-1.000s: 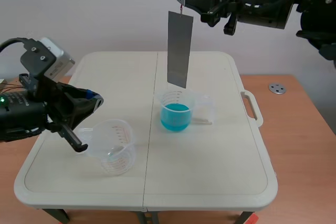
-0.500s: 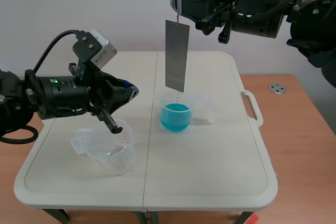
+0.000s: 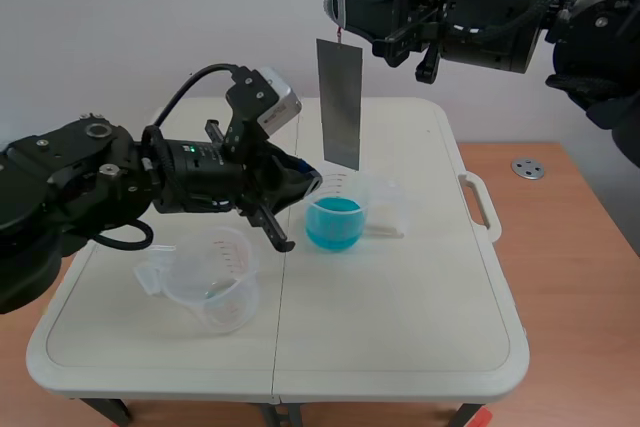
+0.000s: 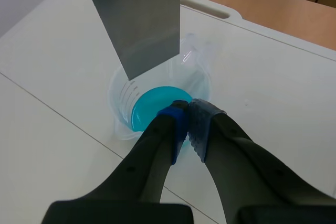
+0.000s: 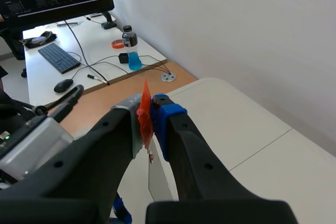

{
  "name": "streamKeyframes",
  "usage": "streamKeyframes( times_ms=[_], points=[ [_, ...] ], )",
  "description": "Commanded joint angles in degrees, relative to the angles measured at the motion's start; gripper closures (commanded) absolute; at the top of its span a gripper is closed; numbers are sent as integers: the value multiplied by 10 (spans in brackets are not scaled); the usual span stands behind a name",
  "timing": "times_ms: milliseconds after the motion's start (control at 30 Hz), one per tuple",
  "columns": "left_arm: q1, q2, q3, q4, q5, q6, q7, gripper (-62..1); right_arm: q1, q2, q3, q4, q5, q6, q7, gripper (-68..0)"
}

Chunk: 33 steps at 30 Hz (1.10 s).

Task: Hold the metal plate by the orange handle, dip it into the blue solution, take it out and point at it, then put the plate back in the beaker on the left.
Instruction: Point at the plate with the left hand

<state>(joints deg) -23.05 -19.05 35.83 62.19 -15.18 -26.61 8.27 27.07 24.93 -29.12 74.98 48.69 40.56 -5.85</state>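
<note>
Furthest to the left of the clear plastic beaker of blue solution [image 3: 334,215], and nearer to me, stands the empty clear plastic measuring beaker [image 3: 212,292], upright on the table, where the plate must end up. The left arm lies above and behind it, reaching toward the blue beaker. The left gripper [image 4: 185,115] is clenched on nothing, pads pressed together, its tip just beside the blue beaker's left rim.

From those closed jaws the flat grey rectangular metal plate [image 3: 340,102] lies ahead and upward. It hangs straight above the blue beaker with its long axis vertical and its lower edge just clear of the rim, out of the liquid. I read this as the pointing step, though the tip aims nearer the beaker than the plate's face.

Up and to the right of the blue beaker, the right gripper [image 5: 147,114] grasps the small orange handle [image 5: 145,92] at the plate's top, pads clamped on either side of it.

The coming move, as I judge it, is a carry leftward from the blue beaker to the empty one. The left arm lies across that path, so I would want it withdrawn first.

The white folding table [image 3: 400,297] around the blue beaker is smooth and level. To its right a wooden desktop carries a small round metal disc [image 3: 528,169], well apart. A plain pale wall stands behind.
</note>
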Motion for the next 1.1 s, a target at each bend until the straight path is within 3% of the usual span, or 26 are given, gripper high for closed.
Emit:
streamKeyframes(
  times_ms=[0,167,733,933,1067],
  points=[
    [-15,10,-4,-3,-1,5,-16,-27,17,2,2,10,10,0,11,-15],
    [-27,23,-4,-29,15,33,-44,-27,17,2,2,10,11,0,11,-15],
    [-27,23,-4,-33,15,45,-48,-27,17,2,2,10,11,0,11,-15],
    [-25,-7,-12,-33,8,75,-56,-27,17,2,2,10,11,0,11,-15],
    [-11,-52,-41,-19,-19,90,-59,-27,17,2,2,10,11,0,11,-15]
  ],
)
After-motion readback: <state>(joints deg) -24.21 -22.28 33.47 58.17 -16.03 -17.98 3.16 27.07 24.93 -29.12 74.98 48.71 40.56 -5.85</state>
